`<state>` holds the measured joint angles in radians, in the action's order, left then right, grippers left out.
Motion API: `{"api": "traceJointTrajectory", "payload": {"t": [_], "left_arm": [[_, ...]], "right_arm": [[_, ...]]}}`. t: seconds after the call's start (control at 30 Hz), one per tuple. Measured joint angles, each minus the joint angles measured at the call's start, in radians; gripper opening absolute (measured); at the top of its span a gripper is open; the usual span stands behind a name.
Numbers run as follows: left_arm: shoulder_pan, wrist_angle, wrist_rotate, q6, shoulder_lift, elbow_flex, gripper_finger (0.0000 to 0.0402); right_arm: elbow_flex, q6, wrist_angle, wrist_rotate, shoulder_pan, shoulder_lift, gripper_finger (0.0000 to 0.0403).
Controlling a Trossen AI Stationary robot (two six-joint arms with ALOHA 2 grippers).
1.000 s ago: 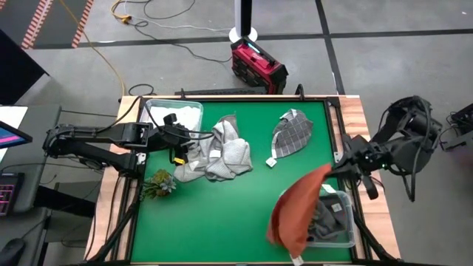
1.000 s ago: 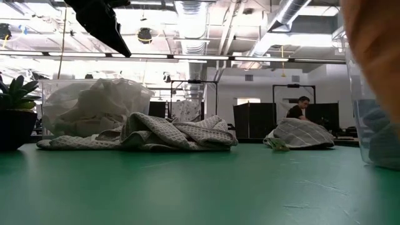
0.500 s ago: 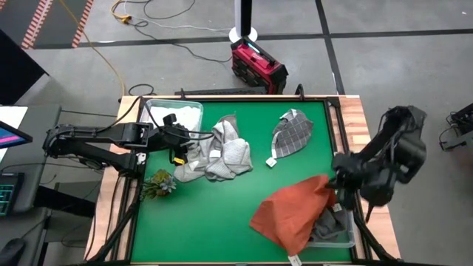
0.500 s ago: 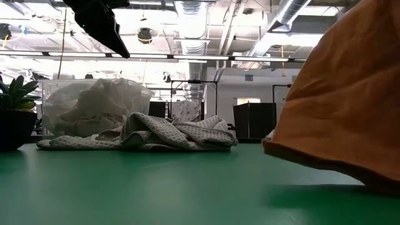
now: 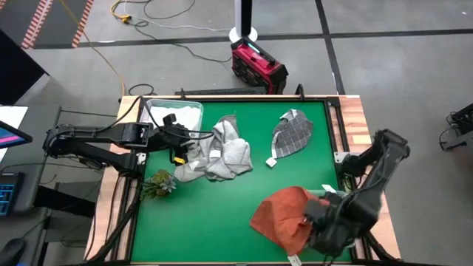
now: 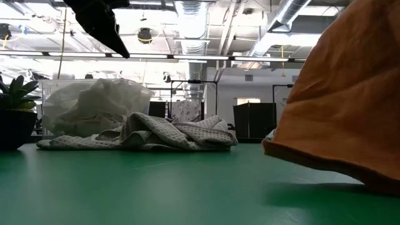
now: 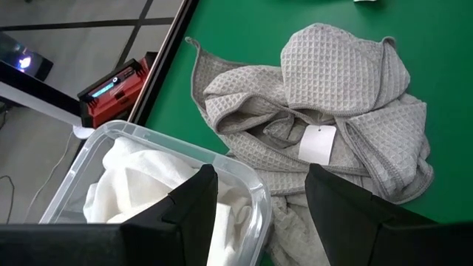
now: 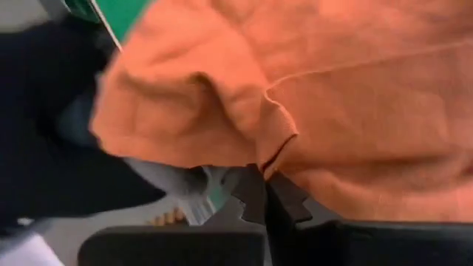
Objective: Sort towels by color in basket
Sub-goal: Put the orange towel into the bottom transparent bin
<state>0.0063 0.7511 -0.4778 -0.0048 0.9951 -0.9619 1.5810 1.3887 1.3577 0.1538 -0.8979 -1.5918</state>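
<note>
Right gripper [image 8: 264, 193] clenched on rust orange towel [image 5: 281, 218]: bunched, creased, sagging onto green table [image 5: 214, 214]. Left gripper [image 7: 259, 199] released, over clear bin [image 7: 148, 148].

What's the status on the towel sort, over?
Right gripper shut on rust orange towel, low at table's near right. Left gripper open over white-towel bin, light grey towels beside it. Nothing blocking.

A rust towel [image 5: 279, 216] lies bunched at the mat's near right, one edge pinched up. A light grey waffle towel [image 5: 218, 153] is heaped crumpled left of centre, its white tag [image 7: 317, 144] showing. A grey checked towel [image 5: 293, 134] sits folded towards the far right. A white towel [image 7: 137, 181] fills the clear bin [image 5: 198, 109] at the far left.
</note>
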Motion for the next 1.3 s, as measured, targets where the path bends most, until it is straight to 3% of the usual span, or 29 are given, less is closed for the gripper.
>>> {"api": "traceJointTrajectory", "payload": {"t": [0.2, 0.4, 0.57, 0.77, 0.83, 0.97, 1.07, 1.2, 1.3], "left_arm": [[0.000, -0.001, 0.000, 0.006, 0.000, 0.000, 0.0196], [0.000, 0.001, 0.000, 0.020, 0.000, 0.000, 0.0196], [0.000, 0.000, 0.000, 0.045, 0.000, 0.000, 0.0196], [0.000, 0.000, 0.000, 0.045, 0.000, 0.000, 0.0196], [0.000, 0.000, 0.000, 0.044, 0.000, 0.000, 0.0196], [0.000, 0.001, 0.000, 0.031, 0.000, 0.000, 0.0196], [0.000, 0.001, 0.000, 0.029, 0.000, 0.000, 0.0196], [0.000, 0.001, 0.000, 0.025, 0.000, 0.000, 0.0196], [0.000, 0.000, 0.000, 0.020, 0.000, 0.000, 0.0196]], "right_arm": [[0.000, -0.096, -0.038, -0.123, 0.053, -0.122, 0.0017], [0.000, -0.133, -0.144, -0.147, 0.104, -0.137, 0.0033], [0.000, -0.130, -0.147, -0.183, 0.117, -0.121, 0.0103], [0.066, -0.093, -0.047, -0.414, 0.145, -0.121, 0.0207], [0.116, -0.082, 0.012, -0.448, 0.155, -0.121, 0.0231], [0.238, -0.081, 0.114, -0.422, 0.159, -0.120, 0.0247], [0.316, -0.145, 0.109, -0.306, 0.170, -0.120, 0.0244], [0.343, -0.382, 0.012, -0.093, 0.213, -0.126, 0.0237], [0.344, -0.553, -0.056, -0.051, 0.264, -0.172, 0.0232]]}}
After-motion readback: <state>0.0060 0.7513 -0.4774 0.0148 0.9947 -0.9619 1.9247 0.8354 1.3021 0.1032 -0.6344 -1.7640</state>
